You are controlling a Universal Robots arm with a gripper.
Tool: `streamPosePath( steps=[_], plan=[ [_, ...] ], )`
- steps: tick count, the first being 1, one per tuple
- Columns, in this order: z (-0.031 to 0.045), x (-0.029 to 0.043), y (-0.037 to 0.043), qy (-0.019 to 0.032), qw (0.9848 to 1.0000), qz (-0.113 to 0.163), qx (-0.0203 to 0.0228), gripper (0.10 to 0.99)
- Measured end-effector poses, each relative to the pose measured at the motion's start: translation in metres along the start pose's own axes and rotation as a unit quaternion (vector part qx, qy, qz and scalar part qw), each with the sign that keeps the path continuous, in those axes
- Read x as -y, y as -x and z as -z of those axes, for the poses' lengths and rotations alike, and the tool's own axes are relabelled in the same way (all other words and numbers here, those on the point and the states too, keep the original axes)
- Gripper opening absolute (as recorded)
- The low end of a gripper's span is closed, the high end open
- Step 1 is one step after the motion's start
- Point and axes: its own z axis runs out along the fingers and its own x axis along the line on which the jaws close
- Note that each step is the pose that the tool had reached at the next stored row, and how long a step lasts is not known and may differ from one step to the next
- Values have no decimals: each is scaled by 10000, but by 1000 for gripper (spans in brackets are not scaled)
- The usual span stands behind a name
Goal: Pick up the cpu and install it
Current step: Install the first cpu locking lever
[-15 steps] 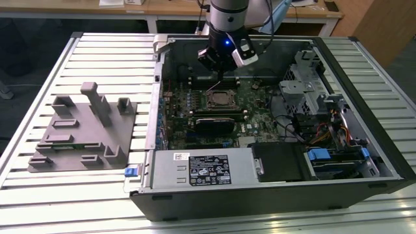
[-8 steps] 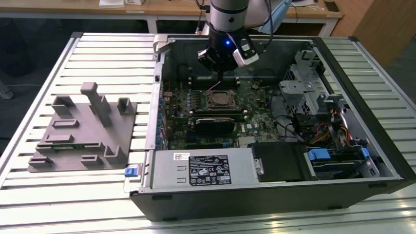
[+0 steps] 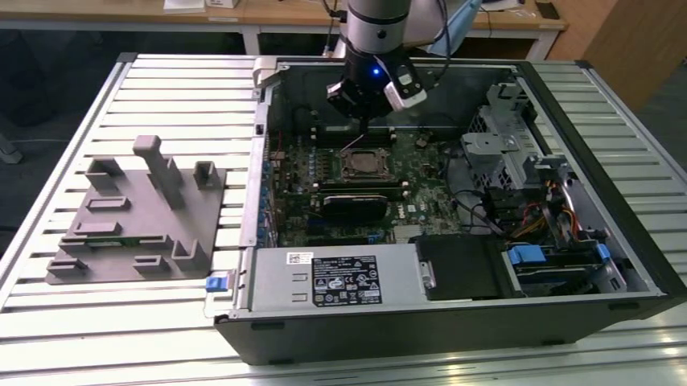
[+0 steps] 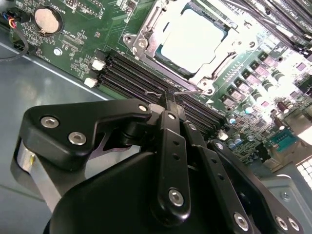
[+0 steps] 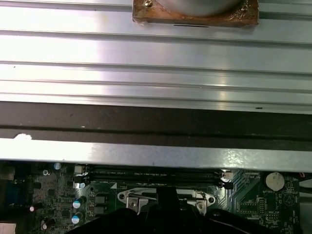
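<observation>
One thing tells me most about where the job stands: the cpu (image 4: 192, 39) already lies flat inside the socket frame (image 4: 141, 36) on the green motherboard (image 4: 78, 39). Its pale, smooth metal top catches the light, and the stamped silver frame surrounds it on all sides. In the exterior view the cpu (image 3: 365, 163) sits near the middle of the open computer case (image 3: 451, 322), and the gripper (image 3: 365, 122) hangs at about 12 o'clock from it, close above the board and pointing down. I read that as working right at the socket's edge, not carrying anything. In the second wrist view the gripper (image 4: 168, 97) has its matte black, bolted linkages drawn in until the two fingers meet in a narrow tip, and I can see nothing clamped between them. That tip lies just beside a thin wire lever (image 4: 183, 90) at the frame's near edge, over the long black memory slots (image 4: 131, 73). I cannot tell whether it touches the wire. A round, shiny coin cell (image 4: 46, 19) sits well apart on the board. Outside the case, at 9 o'clock from it, a grey moulded plastic tray (image 3: 140, 217) with upright posts rests on the ribbed aluminium table (image 3: 64, 129). I judge it to be a parts holder.
</observation>
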Motion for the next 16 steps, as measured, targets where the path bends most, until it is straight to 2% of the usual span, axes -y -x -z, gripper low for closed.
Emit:
streamPosePath(
  steps=[16],
  plan=[
    [-119,6,112,0,10000,0,-2,106]
  ],
)
